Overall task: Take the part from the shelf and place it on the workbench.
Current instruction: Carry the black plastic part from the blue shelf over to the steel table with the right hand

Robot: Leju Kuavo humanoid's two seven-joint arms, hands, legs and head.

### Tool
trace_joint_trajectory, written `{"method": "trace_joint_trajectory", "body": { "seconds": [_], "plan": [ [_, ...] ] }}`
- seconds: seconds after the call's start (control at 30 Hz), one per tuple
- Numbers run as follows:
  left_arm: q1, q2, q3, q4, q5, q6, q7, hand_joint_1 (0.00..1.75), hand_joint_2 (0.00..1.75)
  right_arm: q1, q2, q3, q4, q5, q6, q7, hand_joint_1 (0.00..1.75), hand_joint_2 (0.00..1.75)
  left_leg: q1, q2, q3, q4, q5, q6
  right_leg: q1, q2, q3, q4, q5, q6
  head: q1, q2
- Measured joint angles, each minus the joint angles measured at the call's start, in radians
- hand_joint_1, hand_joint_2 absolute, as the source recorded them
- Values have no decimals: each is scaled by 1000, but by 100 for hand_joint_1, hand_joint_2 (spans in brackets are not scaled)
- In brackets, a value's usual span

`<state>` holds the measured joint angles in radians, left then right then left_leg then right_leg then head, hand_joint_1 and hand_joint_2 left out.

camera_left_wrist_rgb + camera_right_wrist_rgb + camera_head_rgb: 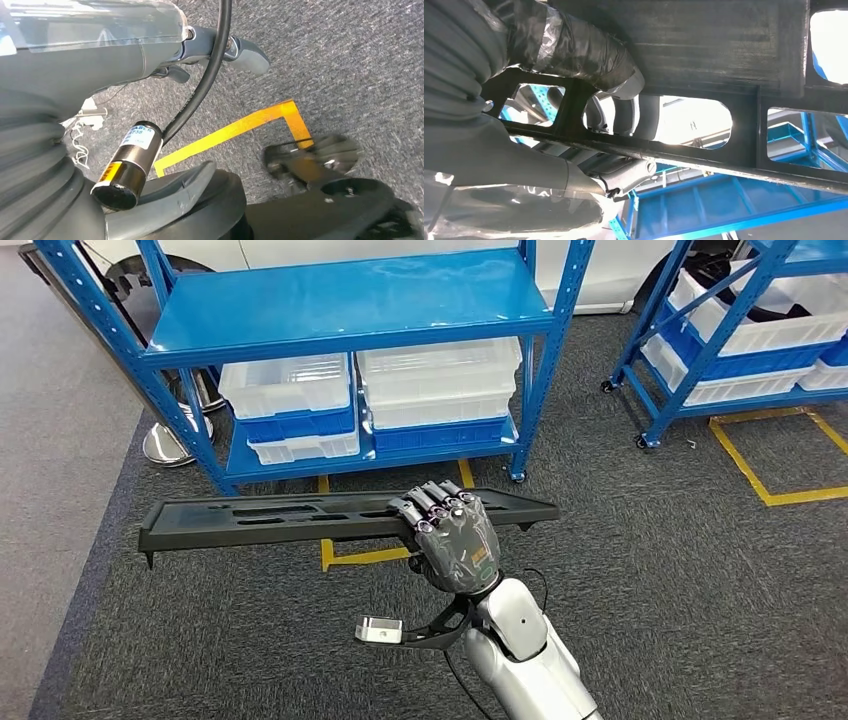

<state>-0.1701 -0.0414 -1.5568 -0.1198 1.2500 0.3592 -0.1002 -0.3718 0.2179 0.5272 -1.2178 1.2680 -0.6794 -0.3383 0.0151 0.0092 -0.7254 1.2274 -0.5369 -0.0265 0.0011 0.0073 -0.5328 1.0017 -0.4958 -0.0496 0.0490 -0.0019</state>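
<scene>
The right hand [455,540] grips the part [270,517], fingers curled over its top edge and thumb [589,50] pressed underneath. The part is a long, flat black panel with slotted cut-outs, held level above the grey carpet [650,570], stretching toward nine o'clock. The left hand [150,55] is open. At twelve o'clock stands the blue shelf [350,305] with white bins [290,385].

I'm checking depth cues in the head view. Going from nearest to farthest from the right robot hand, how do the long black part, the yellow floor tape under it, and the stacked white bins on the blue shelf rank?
1. Long black part: gripped by the right robot hand.
2. Yellow floor tape: on the carpet just below and to the left.
3. Stacked white bins: farther ahead, on the lower level of the blue shelf.
</scene>
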Motion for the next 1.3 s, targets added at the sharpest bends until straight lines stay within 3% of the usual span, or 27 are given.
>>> {"method": "trace_joint_trajectory", "body": {
  "seconds": [0.07,0.13,0.2,0.27,0.33,0.4,0.47,0.5,0.53,0.57,0.6,0.63,0.7,0.77,0.83,0.87,0.93,1.0,1.03,1.07,1.1,1.13,1.2,1.27,1.3],
  "plan": [
    [0,1,0,0,1,0,0,0,175,1,-1,0,7,-5,0,2,175,175,0,-1,-1,59,-13,-1,3,16,-18,7,10,0,0,0],
    [3,2,0,0,1,0,0,0,175,1,-2,1,11,-9,0,5,175,175,0,-12,67,-25,31,4,4,36,-35,20,15,3,0,0],
    [6,3,0,0,0,-1,-1,0,175,0,-2,2,13,-11,0,9,175,175,1,-52,148,-148,56,13,3,56,-51,33,18,8,0,0],
    [8,5,0,1,-1,-1,-2,0,175,0,-2,3,13,-11,0,13,175,175,-1,-73,175,-198,53,17,0,75,-64,40,24,20,0,0],
    [8,4,0,1,-2,-1,-2,0,175,1,-3,3,13,-10,0,14,175,175,1,-53,175,-210,60,25,-2,88,-71,41,31,33,0,0],
    [7,3,0,1,-3,-1,-2,0,175,1,-6,3,12,-8,0,15,175,175,6,-28,177,-225,71,40,1,60,-88,68,11,44,3,0],
    [8,2,0,1,-3,-1,-3,0,175,1,-7,4,10,-4,0,15,175,175,8,-3,174,-231,77,50,-1,17,-135,166,-48,55,6,0],
    [9,2,0,1,-3,-2,-3,0,175,2,-8,4,9,-1,0,15,175,175,9,10,171,-231,78,50,-5,8,-164,230,-77,61,6,0],
    [10,2,0,1,-3,-2,-3,0,175,4,-10,4,9,1,0,15,175,175,9,23,168,-230,78,50,-11,4,-186,281,-93,66,6,0],
    [11,2,0,1,-3,-2,-3,0,175,6,-12,4,9,4,0,15,175,175,10,37,167,-229,79,49,-16,0,-192,299,-91,72,6,0],
    [11,2,0,1,-3,-2,-3,0,175,7,-14,4,9,5,0,15,175,175,12,50,166,-228,79,47,-22,-5,-177,277,-70,76,6,0],
    [11,2,0,1,-3,-2,-4,0,175,8,-15,4,8,7,0,15,175,175,14,62,166,-225,78,44,-26,-15,-144,221,-38,80,6,0],
    [9,2,0,1,-3,-2,-5,0,175,7,-16,4,3,8,0,15,175,175,14,81,165,-216,73,31,-24,-58,-76,92,6,83,6,0],
    [8,2,0,1,-3,-3,-6,0,175,5,-16,4,-2,10,0,15,175,175,8,97,164,-211,70,15,-17,-79,-56,43,11,74,4,0],
    [7,1,0,1,-3,-3,-6,0,175,5,-17,4,-5,10,0,15,175,175,7,115,167,-213,70,2,-14,-57,-64,43,15,57,3,0],
    [6,0,0,1,-3,-3,-7,0,175,5,-18,4,-6,10,0,15,175,175,10,109,166,-208,63,-4,-14,-45,-66,41,19,50,3,0],
    [6,-1,0,0,-3,-3,-8,0,175,5,-18,4,-9,10,0,15,175,175,14,64,144,-154,18,-9,-16,-23,-70,37,27,34,3,0],
    [5,-1,0,0,-3,-3,-10,0,175,5,-17,3,-11,11,0,15,175,175,12,17,90,-29,-50,-6,-12,-1,-75,37,32,25,2,0],
    [5,-1,0,0,-3,-3,-11,0,175,6,-17,3,-11,13,0,15,175,175,10,8,64,32,-72,-3,-9,12,-77,37,34,22,3,0],
    [3,-1,0,0,-4,-3,-10,0,175,6,-17,3,-11,16,0,15,175,175,8,4,49,66,-75,0,-6,27,-78,38,35,21,3,0],
    [1,-1,0,0,-5,-3,-10,0,175,7,-17,3,-12,21,0,16,175,175,7,1,51,63,-59,5,-3,43,-78,40,36,20,3,0],
    [0,-1,0,0,-6,-3,-9,0,175,7,-17,3,-13,25,0,18,175,175,6,-5,71,22,-27,11,-1,59,-78,42,36,19,3,0],
    [0,-1,0,0,-7,-3,-6,0,175,5,-17,3,-17,32,0,22,175,175,5,-47,124,-101,35,24,3,88,-80,48,36,20,3,0],
    [0,-1,0,0,-13,-3,-5,0,175,3,-17,3,-23,37,0,28,175,175,4,-84,157,-176,50,30,-1,113,-91,52,40,28,3,0],
    [0,-1,0,0,-16,-3,-5,0,175,2,-18,3,-25,38,0,30,175,175,3,-87,161,-186,46,30,-4,125,-97,51,44,35,3,0]
  ]
}}
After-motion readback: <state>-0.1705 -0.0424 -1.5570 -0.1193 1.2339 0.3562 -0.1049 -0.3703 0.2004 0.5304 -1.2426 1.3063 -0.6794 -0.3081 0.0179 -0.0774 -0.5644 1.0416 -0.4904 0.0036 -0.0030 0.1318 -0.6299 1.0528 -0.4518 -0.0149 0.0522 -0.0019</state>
